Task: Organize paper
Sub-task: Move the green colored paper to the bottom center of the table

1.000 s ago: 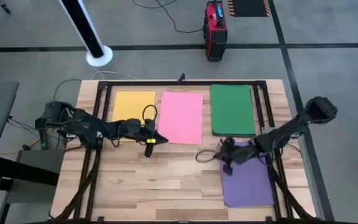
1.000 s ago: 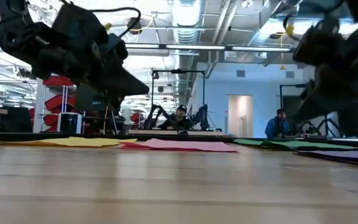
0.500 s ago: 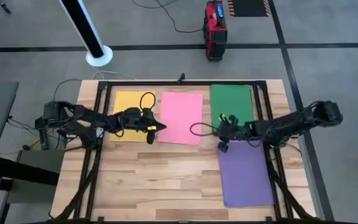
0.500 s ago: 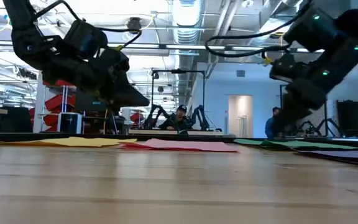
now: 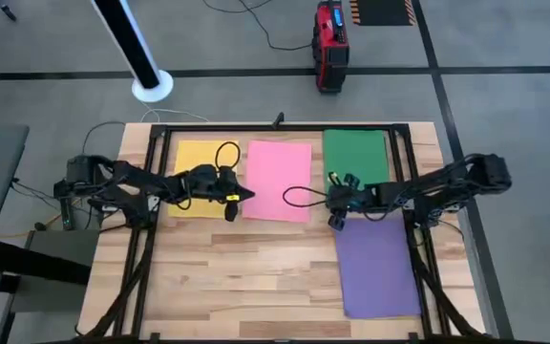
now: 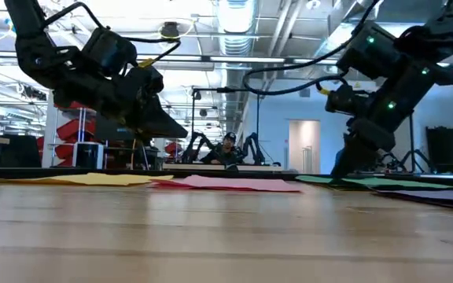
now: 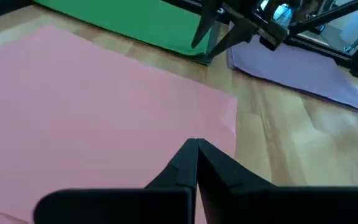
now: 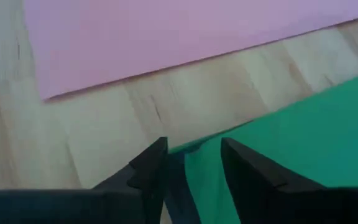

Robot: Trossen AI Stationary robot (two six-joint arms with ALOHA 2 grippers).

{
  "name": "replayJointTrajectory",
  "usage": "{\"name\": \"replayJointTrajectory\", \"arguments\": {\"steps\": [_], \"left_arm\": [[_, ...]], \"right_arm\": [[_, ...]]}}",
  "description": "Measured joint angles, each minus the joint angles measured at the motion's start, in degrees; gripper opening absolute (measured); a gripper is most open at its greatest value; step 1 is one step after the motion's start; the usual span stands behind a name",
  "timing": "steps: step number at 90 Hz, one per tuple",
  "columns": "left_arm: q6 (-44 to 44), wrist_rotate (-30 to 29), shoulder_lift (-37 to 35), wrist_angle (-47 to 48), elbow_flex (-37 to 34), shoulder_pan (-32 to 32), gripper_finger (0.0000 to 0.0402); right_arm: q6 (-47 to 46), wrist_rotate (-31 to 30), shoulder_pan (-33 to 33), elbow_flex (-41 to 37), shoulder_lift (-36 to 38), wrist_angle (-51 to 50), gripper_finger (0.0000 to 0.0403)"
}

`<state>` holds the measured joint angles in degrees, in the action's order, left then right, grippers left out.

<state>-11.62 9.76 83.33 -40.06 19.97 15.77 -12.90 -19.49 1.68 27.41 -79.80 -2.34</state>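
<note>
Yellow paper [image 5: 204,162], pink paper [image 5: 278,179], green paper [image 5: 355,161], purple paper [image 5: 377,268]; pale wood table [image 5: 246,277]; red case [image 5: 329,43]

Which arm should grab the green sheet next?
Right. Its gripper is open at the green sheet's near corner, a finger on either side of the edge. The left gripper is shut over the pink sheet.

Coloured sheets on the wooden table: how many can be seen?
4 are plainly seen: yellow at far left, pink beside it, green at far right, purple nearer, below green. A dark edge under green in the right wrist view may be a hidden fifth.
</note>
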Motion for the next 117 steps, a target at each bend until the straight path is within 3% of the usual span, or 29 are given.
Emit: {"name": "replayJointTrajectory", "arguments": {"steps": [18,41,117], "left_arm": [[-0.02,-0.01,0.0,2.19,0.0,-0.02,0.0],[0.02,-0.02,0.0,2.84,0.0,-0.02,0.0],[1.11,-1.33,0.0,3.4,0.0,-0.11,0.0]], "right_arm": [[0.81,0.0,-0.01,0.41,-1.53,0.08,0.0108],[0.98,-0.88,-0.03,0.43,-1.52,1.87,0.0007],[-0.72,-1.44,-3.64,3.92,-1.48,-0.49,0.0]]}}
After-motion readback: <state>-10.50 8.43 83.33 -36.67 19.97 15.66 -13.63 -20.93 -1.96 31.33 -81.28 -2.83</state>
